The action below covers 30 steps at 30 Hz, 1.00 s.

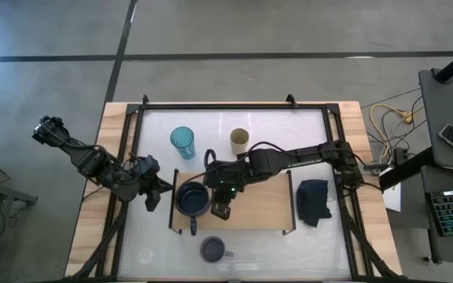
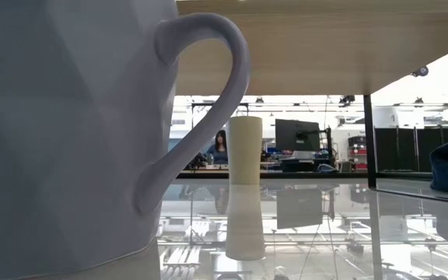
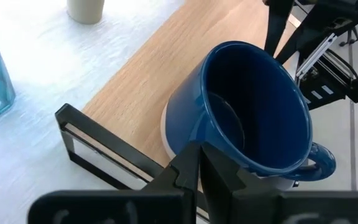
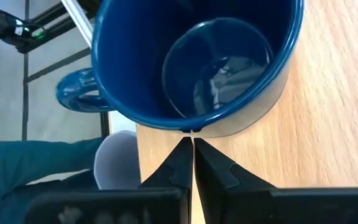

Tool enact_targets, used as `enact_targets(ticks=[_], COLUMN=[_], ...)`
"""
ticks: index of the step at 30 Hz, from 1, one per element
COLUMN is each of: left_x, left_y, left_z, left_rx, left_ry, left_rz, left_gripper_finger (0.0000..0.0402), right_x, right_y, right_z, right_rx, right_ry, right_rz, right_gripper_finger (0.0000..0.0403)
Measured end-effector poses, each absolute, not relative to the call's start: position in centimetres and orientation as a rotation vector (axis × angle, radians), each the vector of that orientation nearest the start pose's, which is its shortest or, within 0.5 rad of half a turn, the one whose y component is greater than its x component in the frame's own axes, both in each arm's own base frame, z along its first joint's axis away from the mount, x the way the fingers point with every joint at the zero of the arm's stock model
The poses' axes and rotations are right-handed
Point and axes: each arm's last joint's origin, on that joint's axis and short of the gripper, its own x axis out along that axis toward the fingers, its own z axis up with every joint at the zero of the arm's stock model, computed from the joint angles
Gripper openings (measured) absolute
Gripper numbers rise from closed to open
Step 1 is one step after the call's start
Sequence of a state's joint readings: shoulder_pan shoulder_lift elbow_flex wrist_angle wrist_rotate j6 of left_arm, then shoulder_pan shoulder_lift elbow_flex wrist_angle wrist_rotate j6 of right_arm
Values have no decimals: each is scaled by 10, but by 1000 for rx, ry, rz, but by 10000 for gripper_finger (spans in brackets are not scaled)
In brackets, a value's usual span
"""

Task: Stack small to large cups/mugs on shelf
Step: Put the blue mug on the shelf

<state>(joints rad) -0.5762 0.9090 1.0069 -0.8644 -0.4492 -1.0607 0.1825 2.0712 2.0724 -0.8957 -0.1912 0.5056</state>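
The navy mug (image 1: 191, 198) stands upright on the left end of the shelf (image 1: 258, 212), its handle toward the table's near edge. My right gripper (image 4: 192, 140) is shut, its tips right at the mug's outer wall on the side toward the shelf's middle. My left gripper (image 3: 199, 151) is shut and hangs just left of the shelf's black end frame, pointing at the mug, apart from it. On the table stand the teal tumbler (image 1: 182, 141) and tan cup (image 1: 239, 141) beyond the shelf, and the grey-lavender mug (image 1: 212, 250) in front of it. My right gripper's shut fingertips (image 4: 185, 149) come slanting down from the right at the navy mug's outer wall just under the rim (image 4: 194, 127). They look as if they meet it, but I cannot tell whether they touch. The mug stands on the shelf board.
A dark folded cloth (image 1: 314, 200) lies on the table right of the shelf. The low view is filled on its left by the grey-lavender mug (image 2: 68, 140), with the shelf board (image 2: 325, 47) overhead. The shelf's middle and right part is bare wood.
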Motion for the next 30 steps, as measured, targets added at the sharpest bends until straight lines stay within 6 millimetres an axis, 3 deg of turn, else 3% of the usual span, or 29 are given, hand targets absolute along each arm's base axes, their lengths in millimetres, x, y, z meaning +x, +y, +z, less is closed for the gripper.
enact_targets(ticks=[9,17,30], left_x=[143,143,143], left_y=[-78,-78,-78], left_z=[330,330,329], left_rx=[-639,-631,-615], left_ry=[651,653,654], left_rz=[241,240,241], left_gripper_finger=[0,0,0], right_x=[451,449,449], right_y=[90,78,78], right_z=[301,313,314], right_rx=[493,488,519], right_ry=[1029,983,985], right_rz=[131,98,126], right_gripper_finger=[9,9,9])
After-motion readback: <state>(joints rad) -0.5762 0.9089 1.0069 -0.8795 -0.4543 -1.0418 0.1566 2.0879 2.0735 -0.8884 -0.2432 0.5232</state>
